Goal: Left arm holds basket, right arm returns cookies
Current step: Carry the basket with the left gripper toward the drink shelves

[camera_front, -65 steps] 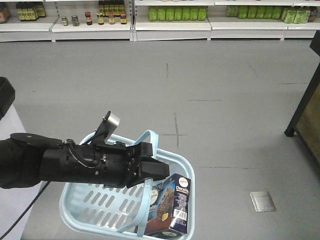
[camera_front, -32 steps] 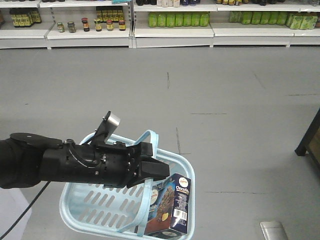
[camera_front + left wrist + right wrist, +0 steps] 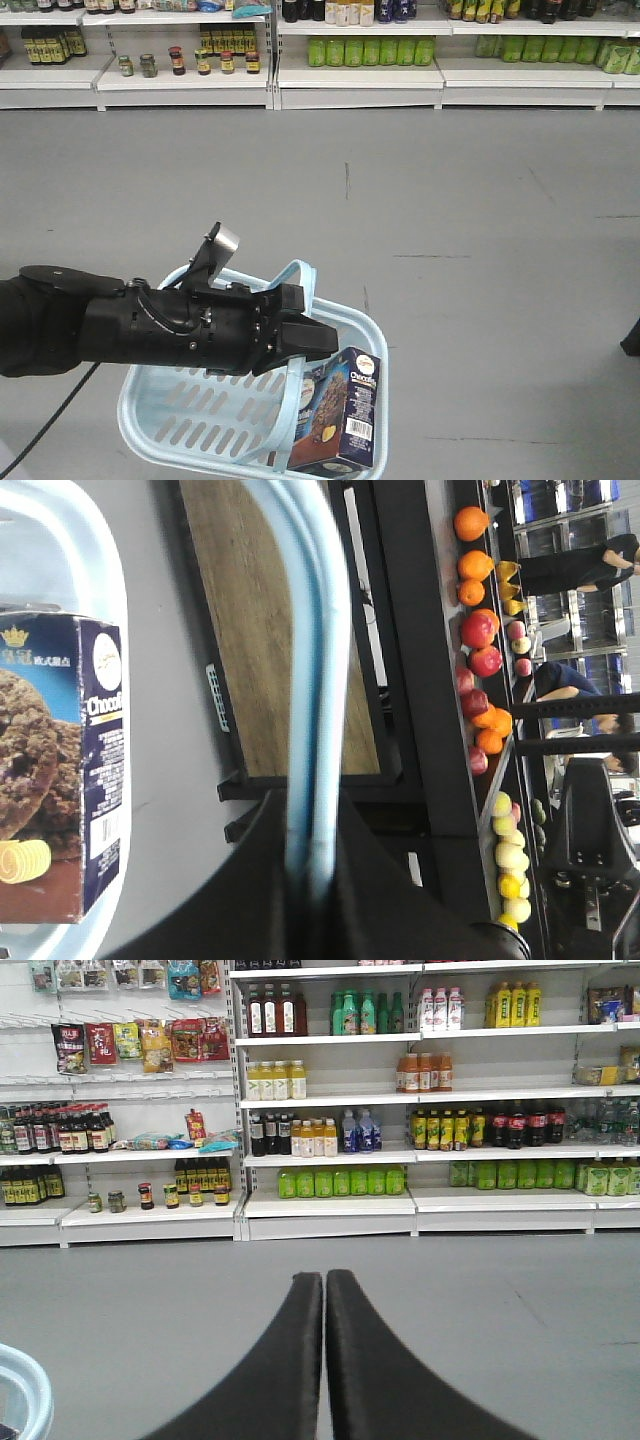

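In the front view my left arm (image 3: 120,330) reaches in from the left. Its gripper (image 3: 318,342) is shut on the two flat strap handles (image 3: 296,275) of the light blue basket (image 3: 160,405), which hangs below it. The dark navy cookies carton (image 3: 342,410) stands upright in the basket's right corner. The left wrist view shows the handles (image 3: 318,680) pinched between the black fingers, my left gripper (image 3: 312,810) shut on them, and the cookies (image 3: 60,770) inside the basket rim (image 3: 90,540). My right gripper (image 3: 324,1278) is shut with nothing in it, over grey floor, facing the shelves.
Store shelves with bottles and jars (image 3: 350,50) line the back beyond open grey floor. A dark object (image 3: 632,340) pokes in at the right edge. In the left wrist view are a wooden-topped black stand (image 3: 270,630) and a fruit display (image 3: 485,640).
In the front view the shelves and floor marks have slid down and rightward, and the dark stand at right has almost left the frame. Arm, basket and carton keep their pose.
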You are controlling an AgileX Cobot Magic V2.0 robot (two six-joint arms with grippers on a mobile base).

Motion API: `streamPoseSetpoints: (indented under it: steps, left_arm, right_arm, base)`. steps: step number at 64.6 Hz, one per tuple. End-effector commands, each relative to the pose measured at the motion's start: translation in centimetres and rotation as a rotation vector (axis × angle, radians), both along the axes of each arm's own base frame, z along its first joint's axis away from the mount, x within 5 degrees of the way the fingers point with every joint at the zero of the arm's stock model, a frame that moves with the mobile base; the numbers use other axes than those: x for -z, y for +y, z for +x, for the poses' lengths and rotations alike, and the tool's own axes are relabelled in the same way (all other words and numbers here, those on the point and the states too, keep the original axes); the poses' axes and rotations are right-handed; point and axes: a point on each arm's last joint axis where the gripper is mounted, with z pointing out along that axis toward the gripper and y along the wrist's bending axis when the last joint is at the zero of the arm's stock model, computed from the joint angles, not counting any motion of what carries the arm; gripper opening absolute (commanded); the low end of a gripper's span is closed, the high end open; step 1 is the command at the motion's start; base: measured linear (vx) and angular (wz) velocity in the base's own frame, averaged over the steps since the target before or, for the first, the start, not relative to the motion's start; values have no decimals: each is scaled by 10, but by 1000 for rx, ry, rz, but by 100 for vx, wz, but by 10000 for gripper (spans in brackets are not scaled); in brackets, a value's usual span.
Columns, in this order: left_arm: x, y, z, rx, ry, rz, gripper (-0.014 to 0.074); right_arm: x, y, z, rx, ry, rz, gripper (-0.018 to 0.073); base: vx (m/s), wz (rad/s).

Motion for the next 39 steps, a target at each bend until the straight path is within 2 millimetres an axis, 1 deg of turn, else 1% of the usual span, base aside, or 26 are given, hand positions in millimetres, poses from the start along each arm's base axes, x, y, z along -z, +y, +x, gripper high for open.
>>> streamPoseSetpoints:
  steps: [1, 39]
  left_arm:
    - [-30, -3, -3, 9, -49, -116, -8]
    - [-29, -3, -3, 5, -50, -113, -8]
  right_arm:
    - [-6, 0, -1, -1, -82, -11, -8]
    - [-6, 0, -1, -1, -82, -11, -8]
  base:
    - [31, 0]
    - [31, -6]
